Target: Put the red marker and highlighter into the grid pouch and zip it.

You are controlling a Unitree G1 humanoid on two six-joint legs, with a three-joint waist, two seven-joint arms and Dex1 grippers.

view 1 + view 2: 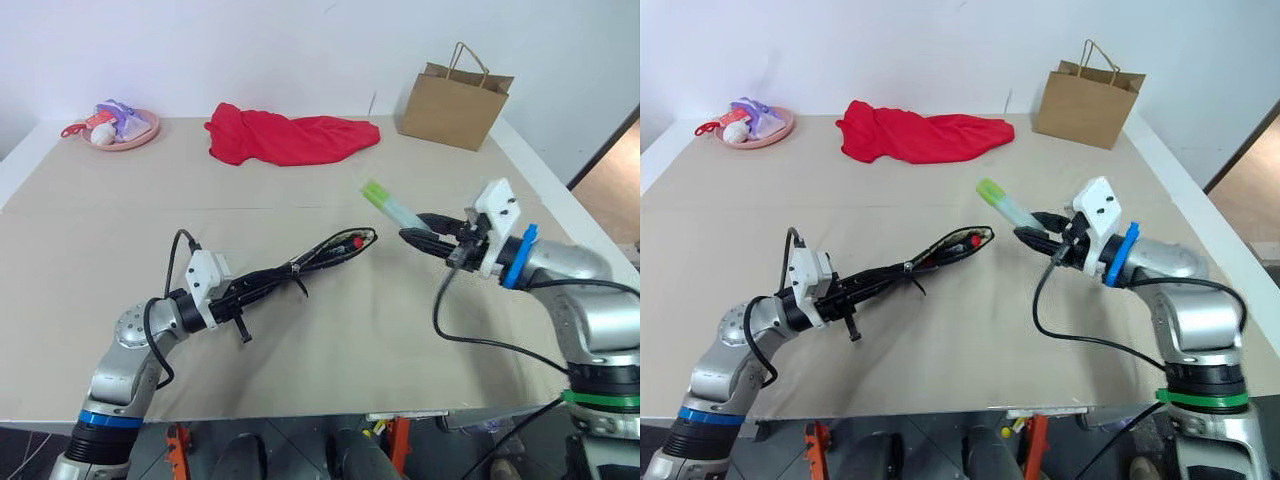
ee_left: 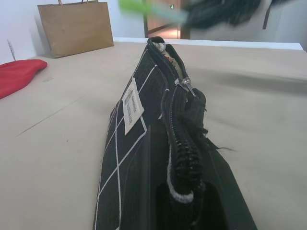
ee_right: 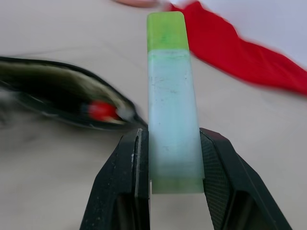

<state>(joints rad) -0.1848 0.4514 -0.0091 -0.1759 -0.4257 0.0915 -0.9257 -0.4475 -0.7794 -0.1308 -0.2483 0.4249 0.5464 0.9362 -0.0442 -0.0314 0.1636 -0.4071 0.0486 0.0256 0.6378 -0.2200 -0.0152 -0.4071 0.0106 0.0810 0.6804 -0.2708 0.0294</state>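
Table (image 1: 120,240) lies bare around the grid pouch (image 1: 300,266), which the left gripper (image 1: 243,290) clamps shut by one end, mouth gaping with the red marker (image 1: 357,241) inside. Just beyond that mouth, the right gripper (image 1: 412,238) pinches the highlighter (image 1: 391,205), pale green body, bright green cap tilted upward; red cloth (image 1: 290,135) and paper bag (image 1: 455,100) sit well behind the pouch.

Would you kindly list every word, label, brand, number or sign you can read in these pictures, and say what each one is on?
No text can be read.
White label on the grid pouch: lines of print, too small and blurred to read.
Highlighter, held in the right tool: no print visible.
Brown paper bag: plain, no print.
Red cloth: no print.
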